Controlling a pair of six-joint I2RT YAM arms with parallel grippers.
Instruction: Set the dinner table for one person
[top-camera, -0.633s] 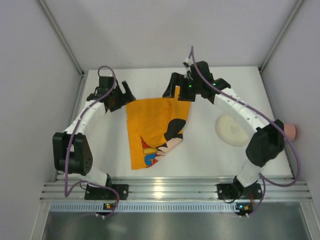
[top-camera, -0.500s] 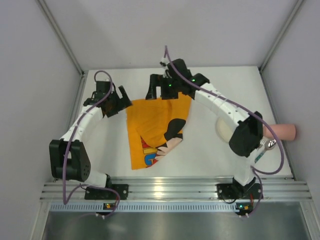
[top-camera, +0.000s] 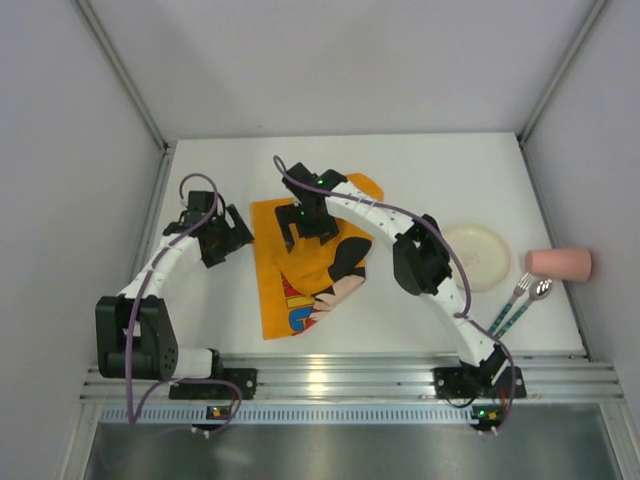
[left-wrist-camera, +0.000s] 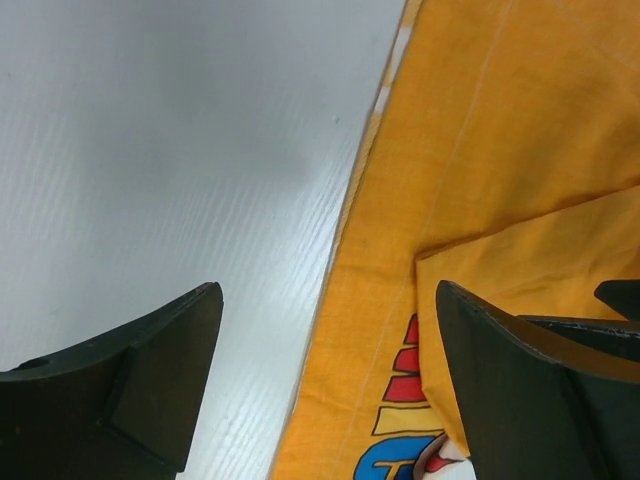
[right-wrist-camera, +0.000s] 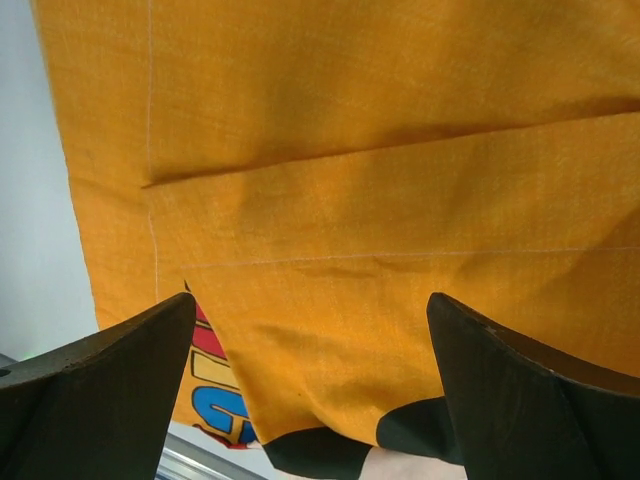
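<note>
The white dinner table carries an orange cartoon-mouse placemat, partly folded over itself, left of centre. My left gripper is open and empty at the placemat's left edge. My right gripper is open and empty just above the folded orange cloth. A cream plate lies at the right. A fork and a spoon lie beside it. A pink cup lies on its side at the far right.
Grey walls enclose the table on three sides. An aluminium rail runs along the near edge. The right arm reaches across the table from its base.
My right gripper has swung left and toward me, from the placemat's far edge to over the cloth. My left gripper has moved a little toward me. The cutlery and cup have come into clear sight.
</note>
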